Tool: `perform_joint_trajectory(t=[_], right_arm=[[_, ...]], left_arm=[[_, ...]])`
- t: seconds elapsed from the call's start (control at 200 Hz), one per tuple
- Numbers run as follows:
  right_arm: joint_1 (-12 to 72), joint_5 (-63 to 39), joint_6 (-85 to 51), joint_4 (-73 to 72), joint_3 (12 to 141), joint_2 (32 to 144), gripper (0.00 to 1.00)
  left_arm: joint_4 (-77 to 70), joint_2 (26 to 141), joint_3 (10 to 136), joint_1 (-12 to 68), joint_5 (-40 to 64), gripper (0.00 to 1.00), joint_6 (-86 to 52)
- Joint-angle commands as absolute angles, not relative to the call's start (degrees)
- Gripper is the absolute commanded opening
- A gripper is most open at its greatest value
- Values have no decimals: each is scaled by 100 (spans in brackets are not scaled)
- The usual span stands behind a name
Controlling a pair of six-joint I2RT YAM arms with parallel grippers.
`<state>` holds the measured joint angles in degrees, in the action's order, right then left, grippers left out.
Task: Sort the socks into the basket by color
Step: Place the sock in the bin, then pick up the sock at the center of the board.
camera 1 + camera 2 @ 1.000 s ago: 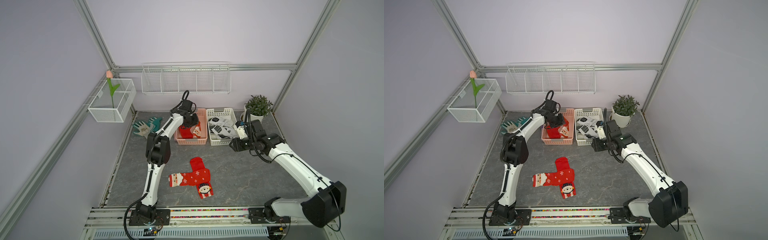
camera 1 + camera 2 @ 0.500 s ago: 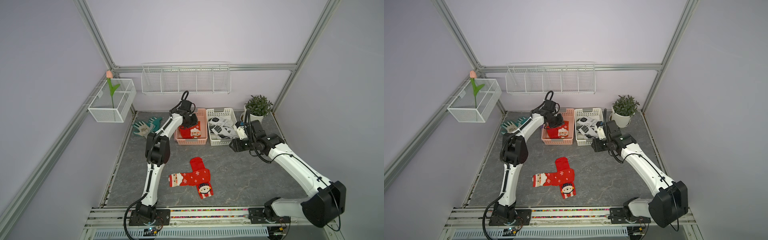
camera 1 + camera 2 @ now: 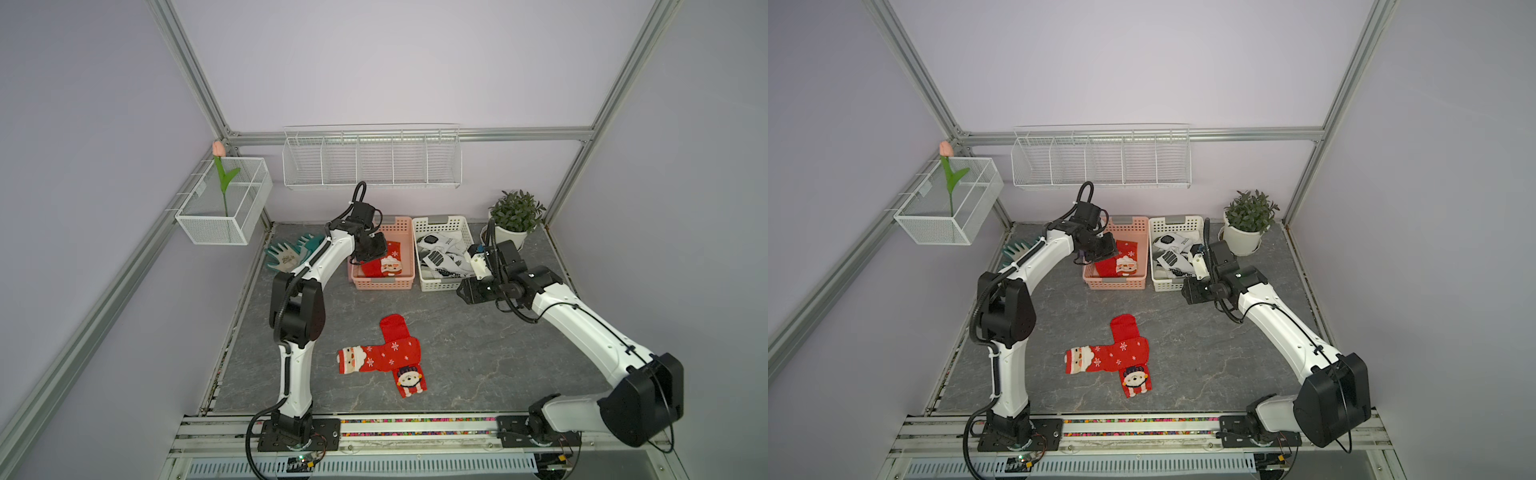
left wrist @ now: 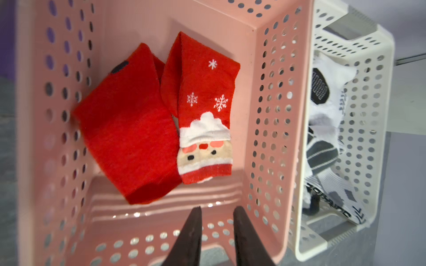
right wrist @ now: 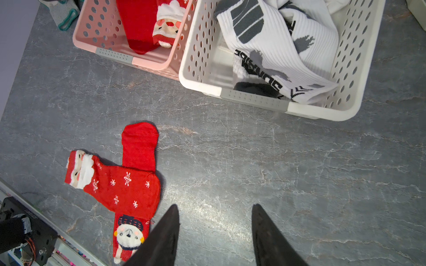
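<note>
The Santa sock [image 4: 205,129] has dropped into the pink basket [image 4: 272,115]. The left claw [image 4: 217,208] and right claw [image 5: 215,206] are both spread and empty. Next, grab the near red socks [image 3: 386,357] on the counter [image 3: 478,353].

Operator, you have bare table [image 3: 478,353] across the lower right in both top views. The crossed red socks [image 3: 384,359] lie in the middle lane at lower centre, with a bare strip between them and the baskets. The right gripper [image 5: 214,206] hangs over that strip, jaws wide.

At upper centre the pink basket [image 3: 382,284] and white basket [image 3: 441,286] stand side by side, apparently touching, so there is no passage between them. The left gripper [image 4: 217,208] occupies the pink basket's mouth. White socks [image 3: 440,257] crowd the white basket.

Gloves [image 3: 291,253] block the upper left and a potted plant [image 3: 515,216] the upper right. A wire shelf [image 3: 372,160] hangs on the back wall above.
</note>
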<state>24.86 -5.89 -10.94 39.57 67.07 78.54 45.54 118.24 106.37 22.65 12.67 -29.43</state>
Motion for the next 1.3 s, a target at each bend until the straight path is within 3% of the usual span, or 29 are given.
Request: perform_joint_trajectory(t=[0.0, 0.395, 0.765, 0.945, 1.295], right_arm=[[2521, -669, -1071, 3958, 6763, 7900, 53], [2518, -624, -1050, 4043, 6882, 7910, 53], [2535, -633, -1054, 4053, 6847, 7895, 53], [2538, -643, -1061, 4028, 6829, 7933, 53], [2561, -590, -1070, 4052, 6760, 7835, 53]], left_arm=[[4844, 11191, 10187, 2272, 999, 29, -2790], [5378, 8631, 7815, 3125, -14, 35, -2971], [5663, 7354, 6311, 4026, -203, 43, -3910], [5338, 7374, 5512, 4379, -162, 46, -4316], [5040, 7893, 5294, 4658, -125, 49, -4461]])
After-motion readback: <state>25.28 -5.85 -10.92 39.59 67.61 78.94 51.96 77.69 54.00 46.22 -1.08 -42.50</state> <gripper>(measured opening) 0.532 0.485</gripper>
